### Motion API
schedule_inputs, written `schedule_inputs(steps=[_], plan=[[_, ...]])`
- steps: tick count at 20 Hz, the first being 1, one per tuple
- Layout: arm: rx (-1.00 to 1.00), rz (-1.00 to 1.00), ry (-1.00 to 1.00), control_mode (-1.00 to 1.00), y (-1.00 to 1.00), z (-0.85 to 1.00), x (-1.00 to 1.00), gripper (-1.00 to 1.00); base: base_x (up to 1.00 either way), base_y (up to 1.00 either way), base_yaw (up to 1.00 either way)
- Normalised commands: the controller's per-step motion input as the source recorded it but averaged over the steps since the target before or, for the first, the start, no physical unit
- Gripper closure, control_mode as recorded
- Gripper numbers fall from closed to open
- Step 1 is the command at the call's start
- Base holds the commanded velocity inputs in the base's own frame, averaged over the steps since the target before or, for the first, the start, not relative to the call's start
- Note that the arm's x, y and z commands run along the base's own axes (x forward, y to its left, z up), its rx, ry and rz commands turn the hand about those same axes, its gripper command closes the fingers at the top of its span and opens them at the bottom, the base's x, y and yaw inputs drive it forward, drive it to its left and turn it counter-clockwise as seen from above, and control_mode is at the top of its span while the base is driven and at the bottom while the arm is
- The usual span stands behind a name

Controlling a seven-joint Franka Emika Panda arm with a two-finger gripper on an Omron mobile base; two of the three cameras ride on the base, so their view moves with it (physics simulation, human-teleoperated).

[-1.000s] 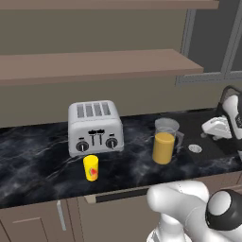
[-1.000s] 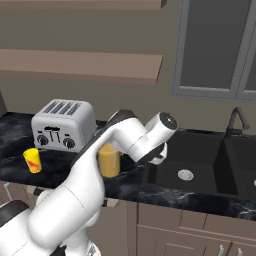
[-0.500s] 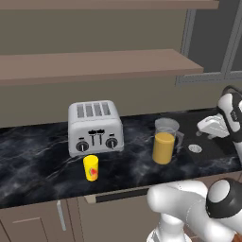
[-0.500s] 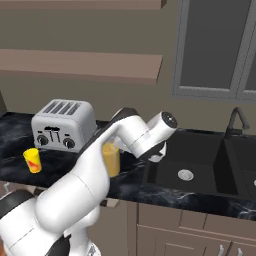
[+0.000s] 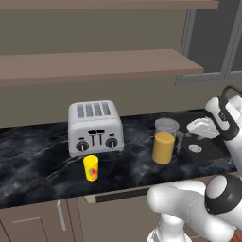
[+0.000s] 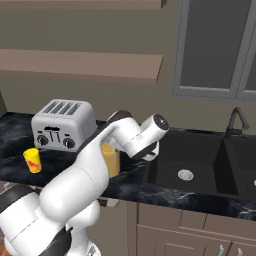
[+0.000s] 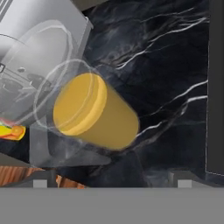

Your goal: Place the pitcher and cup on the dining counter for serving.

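Just left of gripper (image 5: 201, 128): pitcher (image 5: 164, 142), prob. ungrasped.

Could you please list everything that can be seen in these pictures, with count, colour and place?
pitcher: one, clear with orange-yellow liquid, upright on the worktop, right of the toaster.
cup: one, bright yellow with a red-orange mark, on the worktop in front of the toaster.
toaster: one, silver, four slots, two dark knobs, at the back of the worktop.
worktop: one, black marble with white veins, over taupe cabinets.
wall shelves: two, brown, above the worktop.
sink: one, black, with a dark tap, right of the pitcher.
window: one, grey frame, above the sink.
arm: one, white with dark joints, reaching over the worktop by the pitcher.
gripper: one, just right of the pitcher; jaws hard to read.
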Motion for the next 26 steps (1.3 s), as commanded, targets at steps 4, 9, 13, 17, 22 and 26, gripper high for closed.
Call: schedule_inputs(steps=[4,9,13,17,22,26], plan=[[0.0,0.0,-0.02,-1.0,0.27,-0.14,0.18,-1.0,0.0,0.0,0.0],[0.0,0.0,-0.02,-1.0,0.23,-0.08,0.05,-1.0,0.0,0.0,0.0],[0.0,0.0,-0.08,-1.0,0.09,-0.01,-0.16,-1.0,0.0,0.0,0.0],[0.0,0.02,-0.19,-1.0,-0.01,0.04,-0.44,-1.0,0.0,0.0,0.0],[0.0,0.0,-0.03,-1.0,0.07,0.0,-0.01,-1.0,0.0,0.0,0.0],[-0.02,0.0,0.0,-1.0,0.19,0.0,0.0,-1.0,0.0,0.0,0.0]])
